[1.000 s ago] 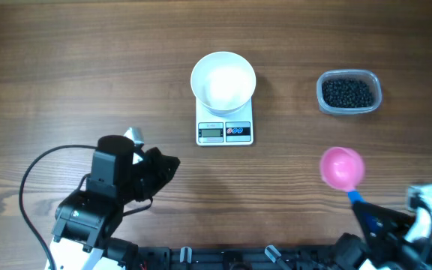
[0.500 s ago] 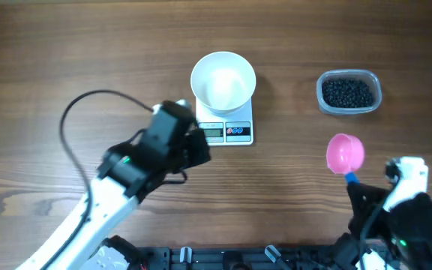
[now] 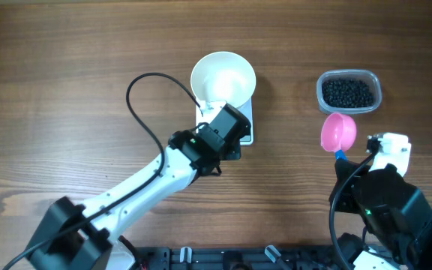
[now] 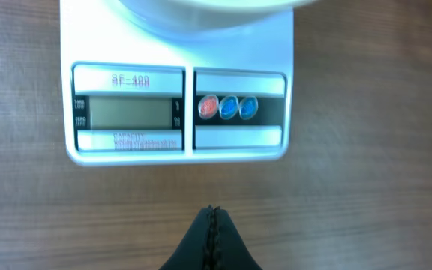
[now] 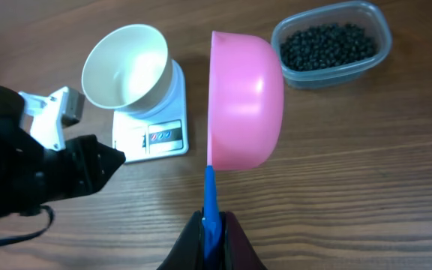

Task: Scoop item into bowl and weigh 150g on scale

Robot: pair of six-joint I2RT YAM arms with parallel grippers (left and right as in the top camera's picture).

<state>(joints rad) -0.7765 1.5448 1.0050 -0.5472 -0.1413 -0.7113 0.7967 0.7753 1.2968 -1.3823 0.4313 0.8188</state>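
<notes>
Two closed pairs of jaws: right jaws pinch the scoop handle, cup pointing ahead; beads lie in the tub just beyond, slightly right. Left jaws, empty, face the scale with the bowl on it.

The bowl sits on the scale; the tub of beads lies to their right.

**Bright, even, soft-shadowed**

Lit evenly from above across the counter, with only faint, soft shadows. Nearly bleaches the white bowl overhead. Smears the print on the scale in the left wrist view. Renders the pink scoop sharp, with a faint sheen.
</notes>
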